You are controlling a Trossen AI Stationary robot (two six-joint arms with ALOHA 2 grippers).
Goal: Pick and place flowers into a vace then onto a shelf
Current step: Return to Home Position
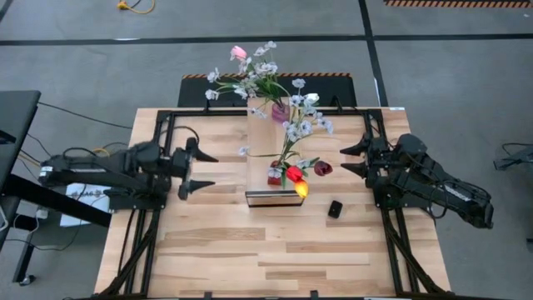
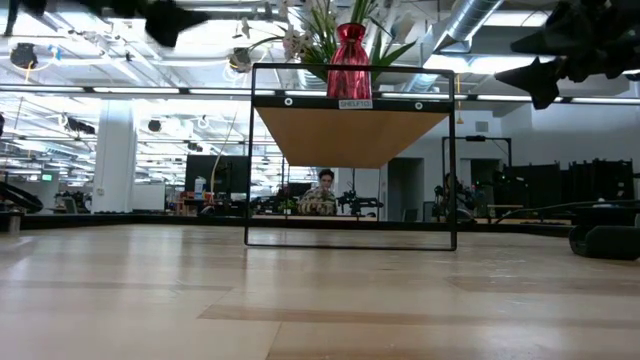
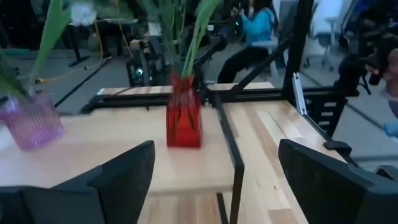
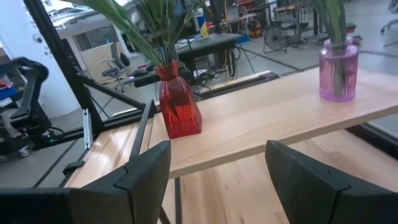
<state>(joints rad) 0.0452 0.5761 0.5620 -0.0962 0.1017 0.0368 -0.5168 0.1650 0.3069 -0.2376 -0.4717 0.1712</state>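
— Are the arms holding anything?
— No. The left pincer and the right pincer are spread wide on either side of the shelf, touching nothing.
— And the flowers?
— In a red vase and a purple vase, both on the shelf, mid-bench.

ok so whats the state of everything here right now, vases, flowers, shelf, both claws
red vase: upright on the shelf, flowers in it
purple vase: upright on the shelf, stems in it
flowers: standing in the two vases
shelf: carrying both vases
left claw: open, empty, beside the shelf
right claw: open, empty, on the shelf's other side
small black object: lying on the tabletop
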